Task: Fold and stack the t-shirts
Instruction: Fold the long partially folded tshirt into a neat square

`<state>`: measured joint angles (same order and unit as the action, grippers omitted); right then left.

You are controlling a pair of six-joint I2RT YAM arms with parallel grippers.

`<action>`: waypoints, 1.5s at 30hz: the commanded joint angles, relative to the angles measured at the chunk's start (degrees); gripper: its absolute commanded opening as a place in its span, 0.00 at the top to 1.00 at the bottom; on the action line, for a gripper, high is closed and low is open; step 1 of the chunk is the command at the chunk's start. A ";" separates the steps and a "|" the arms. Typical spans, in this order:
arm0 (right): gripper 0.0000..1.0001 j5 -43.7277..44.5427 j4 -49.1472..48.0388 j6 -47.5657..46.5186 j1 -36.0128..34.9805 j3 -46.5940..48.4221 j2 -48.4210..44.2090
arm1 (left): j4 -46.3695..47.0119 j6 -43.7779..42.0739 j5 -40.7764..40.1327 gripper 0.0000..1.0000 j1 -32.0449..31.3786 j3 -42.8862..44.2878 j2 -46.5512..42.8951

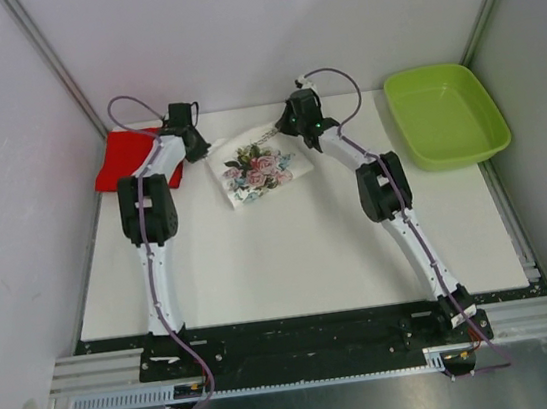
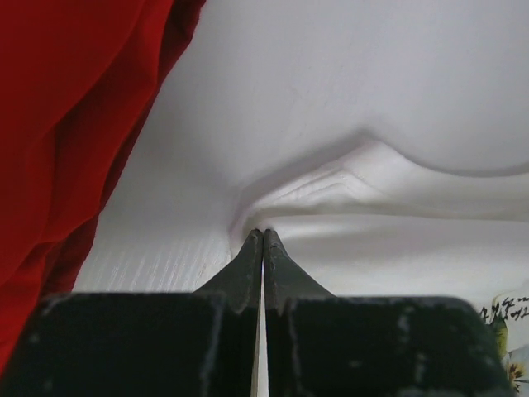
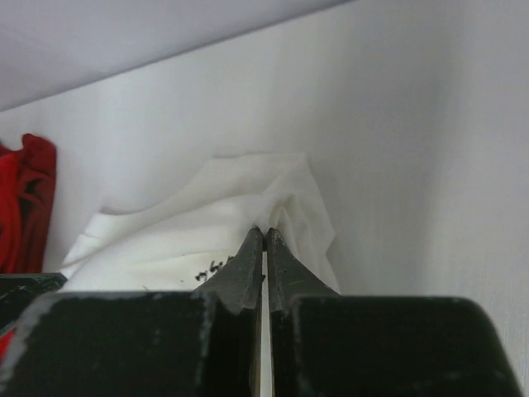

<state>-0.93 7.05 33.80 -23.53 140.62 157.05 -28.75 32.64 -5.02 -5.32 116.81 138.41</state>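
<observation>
The white t-shirt (image 1: 257, 174), with a pink and green flower print, lies folded small at the back middle of the table. My left gripper (image 1: 197, 146) is at its left corner. In the left wrist view the jaws (image 2: 263, 236) are shut, with a pucker of white cloth (image 2: 347, 186) drawn into the tips. My right gripper (image 1: 301, 132) is at the shirt's right back corner. In the right wrist view it (image 3: 264, 231) is shut on a bunched fold of the white shirt (image 3: 207, 215). The red t-shirt (image 1: 128, 159) lies folded at the back left, also seen in the left wrist view (image 2: 74, 124).
A lime-green plastic tray (image 1: 444, 116) stands at the back right corner. White walls close the back and sides. The red shirt partly overhangs the table's left edge. The table (image 1: 290, 253) is white.
</observation>
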 commanded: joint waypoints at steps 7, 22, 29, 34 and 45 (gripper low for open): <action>1.00 2.20 4.49 1.34 -0.85 -6.77 -2.86 | 1.17 -2.39 -2.19 1.00 -1.16 -1.32 -1.30; 1.00 5.47 2.40 2.95 -0.69 -50.96 -30.92 | 2.72 -0.72 -0.37 1.00 -6.49 -29.31 -17.63; 1.00 9.28 7.21 0.99 -2.62 -53.82 -41.49 | 3.31 -2.28 0.11 1.00 -6.74 -38.54 -32.03; 1.00 9.81 5.58 0.57 -3.39 -52.37 -45.51 | 3.21 -3.86 1.20 1.00 -6.62 -40.10 -37.28; 1.00 6.30 -7.63 -3.05 -2.55 -38.78 -29.70 | 3.26 -5.85 -0.84 1.00 -2.90 -27.61 -22.97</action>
<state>5.50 6.74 33.47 -26.98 96.36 120.07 -25.82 29.45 -2.96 -9.89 83.35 108.20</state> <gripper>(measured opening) 0.022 0.004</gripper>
